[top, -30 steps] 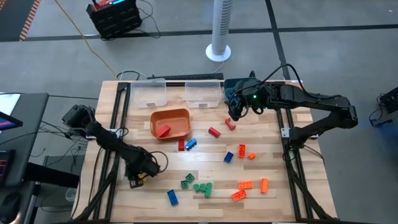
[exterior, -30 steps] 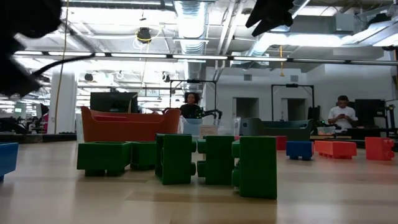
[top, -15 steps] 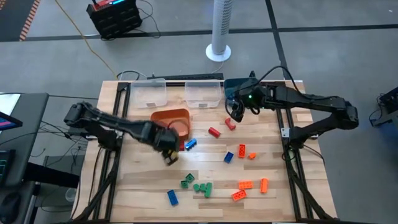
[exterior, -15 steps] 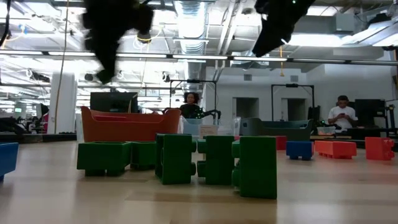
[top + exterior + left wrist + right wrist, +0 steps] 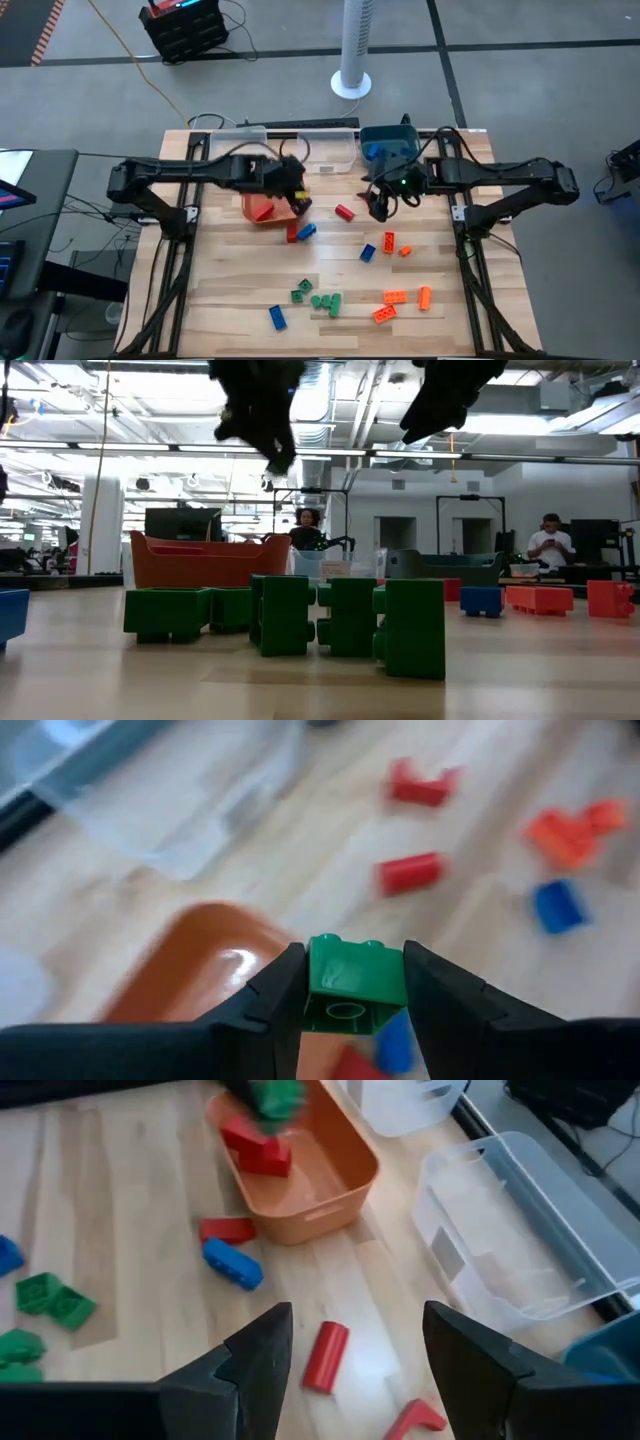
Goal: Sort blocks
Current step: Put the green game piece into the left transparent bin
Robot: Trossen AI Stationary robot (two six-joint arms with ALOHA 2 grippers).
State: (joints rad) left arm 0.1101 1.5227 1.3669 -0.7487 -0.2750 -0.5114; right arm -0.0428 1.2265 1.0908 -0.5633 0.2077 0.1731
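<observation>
**Green block held over the orange bin's near corner**

The left gripper (image 5: 350,982) has its fingers (image 5: 275,995) clamped on a green block (image 5: 352,982) — studs facing away from the wrist, one finger on each side face. In the high view this gripper (image 5: 297,200) hangs over the right-hand edge of the orange bin (image 5: 262,200), at the corner nearest the open table. A red block (image 5: 263,211) lies inside the bin.

Just outside that corner, a red block (image 5: 292,234) and a blue block (image 5: 307,231) lie side by side on the table (image 5: 240,290), close against the bin wall. Behind the orange bin stand two clear bins (image 5: 238,146), close along the table's far edge, with a teal bin (image 5: 385,143) beside them.

The right gripper (image 5: 350,1345) hovers with its fingers spread wide apart, holding nothing. In the high view it (image 5: 378,204) sits in front of the teal bin, with a red cylinder-shaped block (image 5: 345,212) near it on the left.

The middle strip of table between the two grippers holds a red block. Green blocks (image 5: 318,298) cluster near the front edge — orange blocks (image 5: 394,298) lie to their right, well apart from the bins.
</observation>
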